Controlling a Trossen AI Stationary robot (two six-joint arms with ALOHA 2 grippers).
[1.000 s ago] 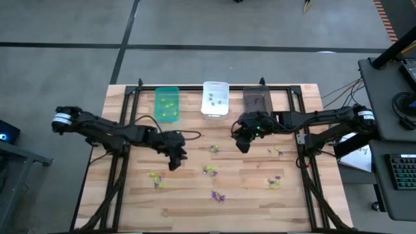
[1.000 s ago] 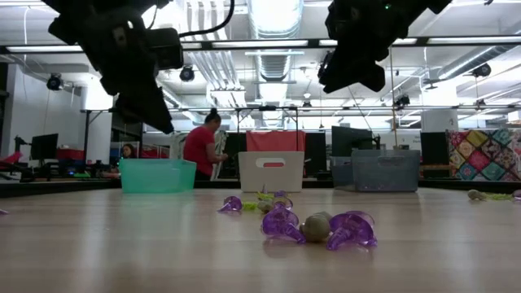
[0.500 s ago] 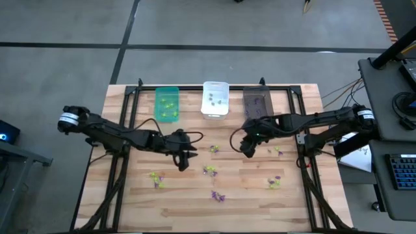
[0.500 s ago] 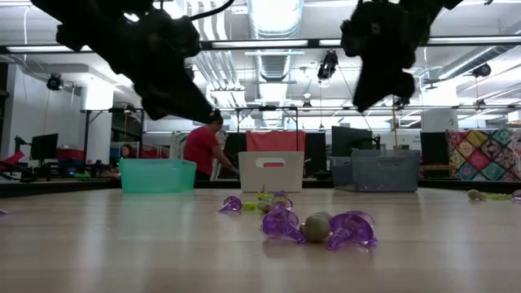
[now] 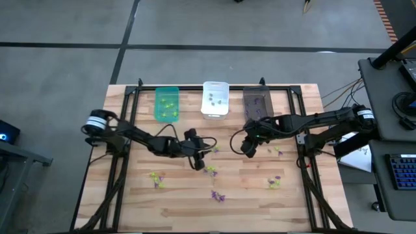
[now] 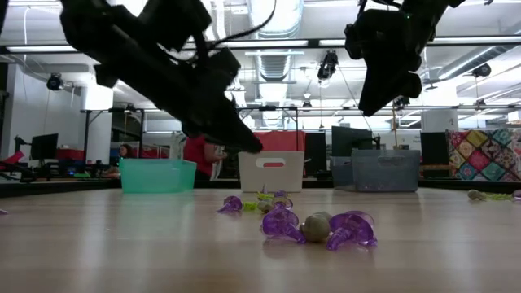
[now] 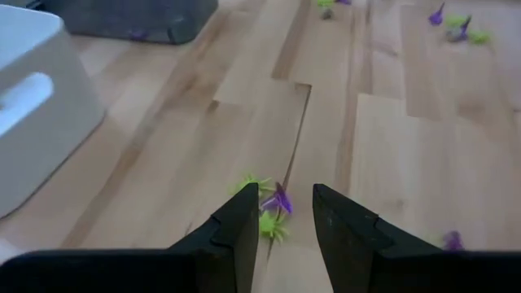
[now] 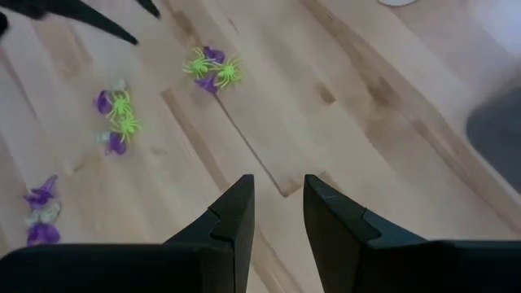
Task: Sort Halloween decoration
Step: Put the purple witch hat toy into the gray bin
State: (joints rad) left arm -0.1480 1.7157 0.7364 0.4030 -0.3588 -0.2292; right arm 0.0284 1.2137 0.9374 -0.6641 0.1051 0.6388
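Observation:
The Halloween decoration lies in small clusters of purple and yellow-green spiky trinkets on the wooden table point(image 5: 130, 195). One cluster point(image 5: 212, 149) sits mid-table, another point(image 5: 210, 170) nearer the front, and others lie at the left point(image 5: 156, 177), front point(image 5: 218, 195) and right point(image 5: 274, 182). My left gripper point(image 5: 198, 160) hangs low just left of the mid-table cluster point(image 7: 269, 207). It is open, its fingers slanting down toward the cluster, and it touches nothing. My right gripper point(image 5: 247, 148) hovers higher, right of centre. It is open point(image 8: 279, 207) over bare wood.
A green bin point(image 5: 167, 104), a white bin point(image 5: 216, 97) and a dark grey bin point(image 5: 257, 101) stand in a row along the far edge, each with a few trinkets inside. A few more trinkets point(image 5: 277, 151) lie right of my right gripper. People show in the room beyond the table.
My left gripper has moved toward the table's right edge and down, stretching out toward the mid-table cluster and rolling as it went. My right gripper has tipped further down, almost in place. Neither gripper's gap has changed, and no trinket has moved.

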